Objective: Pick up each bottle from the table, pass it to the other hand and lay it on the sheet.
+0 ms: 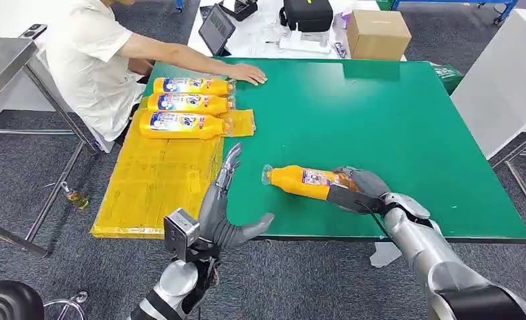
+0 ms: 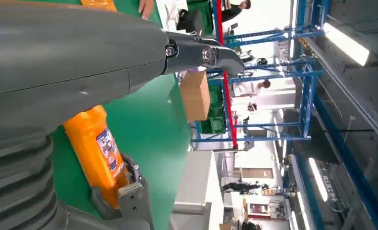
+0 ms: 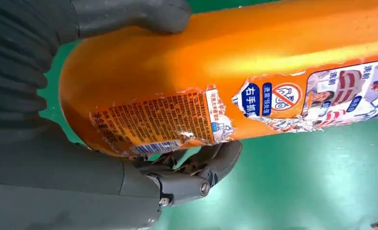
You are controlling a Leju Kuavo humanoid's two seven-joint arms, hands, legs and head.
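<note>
An orange bottle (image 1: 303,181) with a clear cap lies sideways over the green table (image 1: 393,127), its base gripped by my right hand (image 1: 357,187). In the right wrist view the thumb and fingers (image 3: 196,177) wrap the bottle (image 3: 254,62) near its torn label. My left hand (image 1: 225,213) is open, fingers spread, at the table's near edge, a little left of the bottle's cap. In the left wrist view the same bottle (image 2: 98,148) appears beyond the hand (image 2: 72,62). Three orange bottles (image 1: 183,105) lie side by side on the yellow sheet (image 1: 157,180).
A person in a white shirt (image 1: 87,60) sits at the far left, one hand (image 1: 249,73) flat on the table. A cardboard box (image 1: 378,33), a tablet (image 1: 217,28) and a black bag (image 1: 307,13) sit beyond the table. A small bottle (image 1: 75,195) stands on the floor.
</note>
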